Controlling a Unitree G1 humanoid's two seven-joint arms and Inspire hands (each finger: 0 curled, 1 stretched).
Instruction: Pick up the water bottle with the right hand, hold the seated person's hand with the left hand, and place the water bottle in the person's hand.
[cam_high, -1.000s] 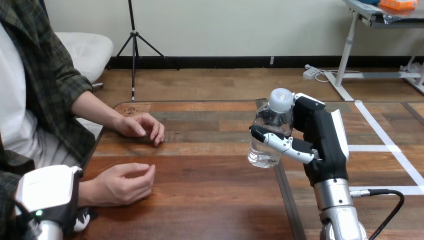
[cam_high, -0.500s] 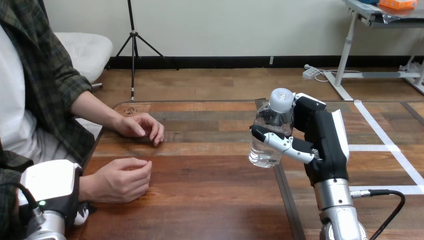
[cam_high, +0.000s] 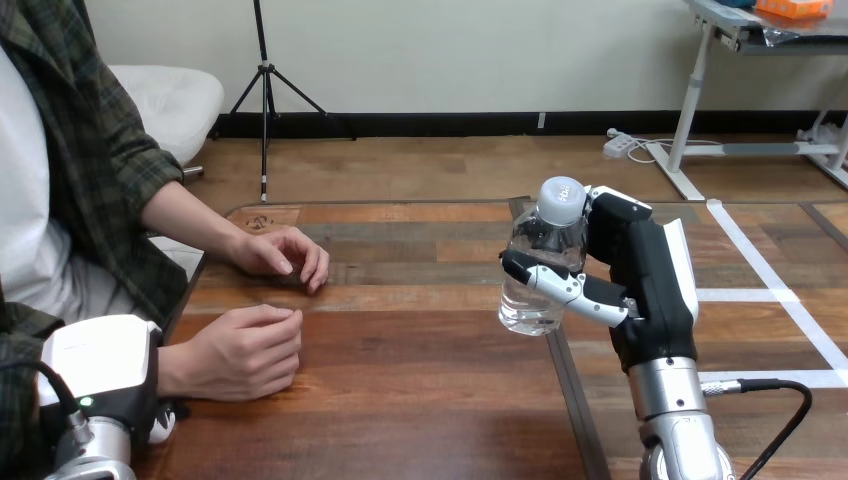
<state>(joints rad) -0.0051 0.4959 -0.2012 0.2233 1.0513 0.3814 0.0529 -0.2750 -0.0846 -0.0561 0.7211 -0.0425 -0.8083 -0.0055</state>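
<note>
Above the table (cam_high: 400, 390), the right hand (cam_high: 650, 275) (fingers (cam_high: 560, 286) curled) grips the water bottle (cam_high: 540, 245).

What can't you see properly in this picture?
Head view:
- Whether the left hand grips the person's nearer hand: its own white shell covers that.
- The clear plastic water bottle with a grey cap: one side is hidden behind the right hand.

- Head camera is looking forward and down across the wooden table (cam_high: 400, 400) — far edge lying at mid-height.
- Arms are entering close at the bottom: left hand (cam_high: 100, 370) lower left, right hand (cam_high: 650, 280) gripping the water bottle (cam_high: 525, 305) at right.
</note>
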